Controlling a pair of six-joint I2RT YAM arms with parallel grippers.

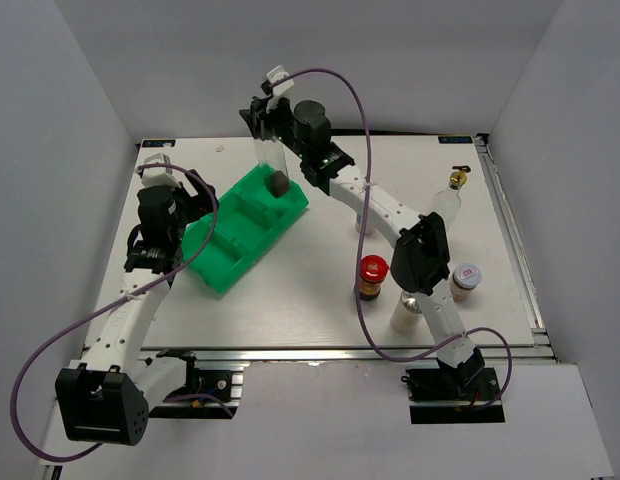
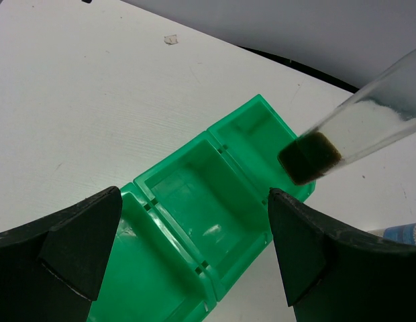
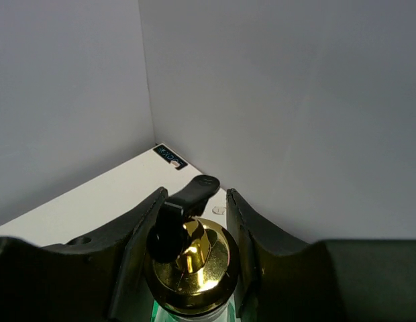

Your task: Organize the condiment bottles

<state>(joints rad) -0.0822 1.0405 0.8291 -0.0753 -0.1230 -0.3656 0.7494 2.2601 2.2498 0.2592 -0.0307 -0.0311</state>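
A glass bottle [image 1: 273, 160] with dark contents is being clamped by the right gripper [image 3: 193, 198] at the far compartment of the green tray [image 2: 194, 201]. The left gripper [image 2: 193, 231] is being held apart.

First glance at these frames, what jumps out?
The right gripper, stretched across the table, holds a clear glass bottle by its gold pourer over the far end compartment of the green tray. The left gripper hangs open by the tray's left edge. A red-lidded jar stands beside the right arm.
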